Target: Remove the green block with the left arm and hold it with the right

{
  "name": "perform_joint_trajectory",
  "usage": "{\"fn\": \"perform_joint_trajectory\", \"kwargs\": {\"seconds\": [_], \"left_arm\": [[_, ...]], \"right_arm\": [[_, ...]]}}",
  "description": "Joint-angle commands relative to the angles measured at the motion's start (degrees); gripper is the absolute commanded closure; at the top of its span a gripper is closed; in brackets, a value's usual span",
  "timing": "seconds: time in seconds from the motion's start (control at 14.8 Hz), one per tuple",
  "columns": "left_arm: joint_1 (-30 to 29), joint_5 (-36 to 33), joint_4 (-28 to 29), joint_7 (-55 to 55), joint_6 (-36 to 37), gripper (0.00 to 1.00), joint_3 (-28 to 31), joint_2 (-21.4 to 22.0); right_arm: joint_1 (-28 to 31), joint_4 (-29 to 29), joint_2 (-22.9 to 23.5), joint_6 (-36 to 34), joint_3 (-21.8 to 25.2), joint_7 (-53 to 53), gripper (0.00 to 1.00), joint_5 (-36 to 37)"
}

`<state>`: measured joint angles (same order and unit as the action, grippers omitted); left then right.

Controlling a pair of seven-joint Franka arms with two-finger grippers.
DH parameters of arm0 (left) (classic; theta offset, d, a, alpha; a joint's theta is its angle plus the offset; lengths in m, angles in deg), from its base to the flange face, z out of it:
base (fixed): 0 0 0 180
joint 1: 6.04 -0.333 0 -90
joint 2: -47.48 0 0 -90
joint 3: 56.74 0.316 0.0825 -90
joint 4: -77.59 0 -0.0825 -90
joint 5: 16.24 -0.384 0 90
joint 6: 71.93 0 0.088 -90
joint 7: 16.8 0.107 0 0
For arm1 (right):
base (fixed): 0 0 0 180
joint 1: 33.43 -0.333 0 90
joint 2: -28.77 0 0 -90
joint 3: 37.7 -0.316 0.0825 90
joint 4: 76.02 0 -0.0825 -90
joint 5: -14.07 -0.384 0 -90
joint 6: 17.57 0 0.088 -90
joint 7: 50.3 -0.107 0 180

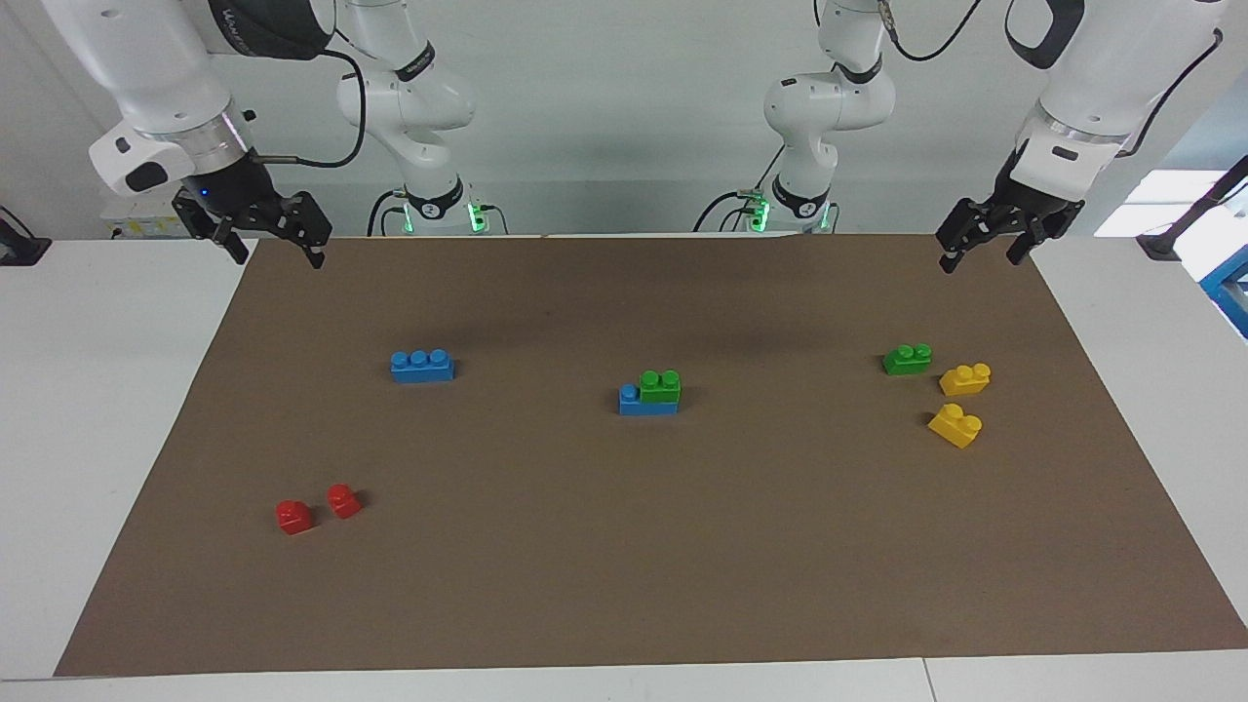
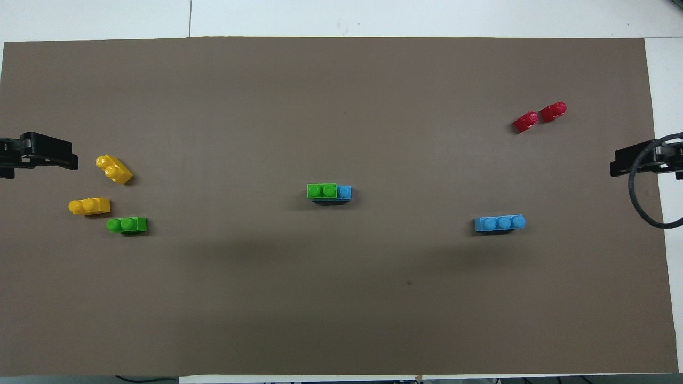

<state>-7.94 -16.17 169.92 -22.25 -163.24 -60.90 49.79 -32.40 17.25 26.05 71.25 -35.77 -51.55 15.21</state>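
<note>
A green block (image 1: 660, 385) (image 2: 322, 191) sits stacked on a blue brick (image 1: 645, 405) (image 2: 344, 192) in the middle of the brown mat, leaving one blue stud bare toward the right arm's end. A second green block (image 1: 907, 359) (image 2: 127, 224) lies loose on the mat toward the left arm's end. My left gripper (image 1: 983, 259) (image 2: 37, 157) hangs open over the mat's edge at its own end, holding nothing. My right gripper (image 1: 277, 258) (image 2: 648, 162), with its wire loop, hangs open and holding nothing over the mat's edge at the right arm's end. Both are well away from the stack.
Two yellow bricks (image 1: 965, 378) (image 1: 955, 424) lie just farther from the robots than the loose green block. A blue three-stud brick (image 1: 422, 366) lies toward the right arm's end. Two small red bricks (image 1: 293, 516) (image 1: 343, 500) lie farther out at that end.
</note>
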Motion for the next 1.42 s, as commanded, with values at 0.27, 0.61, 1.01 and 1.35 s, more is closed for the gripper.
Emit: {"fn": "perform_joint_trajectory", "kwargs": {"seconds": [0.27, 0.61, 1.01, 1.35], "left_arm": [[-0.3, 0.8, 0.7, 1.1, -0.3, 0.00, 0.0, 0.6], [-0.2, 0.8, 0.7, 0.6, 0.3, 0.00, 0.0, 0.6], [-0.2, 0.8, 0.8, 0.4, -0.1, 0.00, -0.1, 0.6], [0.4, 0.9, 1.5, -5.8, 0.1, 0.00, -0.4, 1.0]], "right_arm": [[0.9, 1.7, -1.4, 0.8, 0.0, 1.9, 0.00, -1.1], [0.9, 1.5, -1.4, 0.5, 0.1, 1.8, 0.00, -1.1], [0.5, 1.7, -1.4, 1.1, 0.1, 1.1, 0.00, -1.1], [-2.2, 3.0, -1.4, 3.8, -0.2, -19.2, 0.02, -2.9]]}}
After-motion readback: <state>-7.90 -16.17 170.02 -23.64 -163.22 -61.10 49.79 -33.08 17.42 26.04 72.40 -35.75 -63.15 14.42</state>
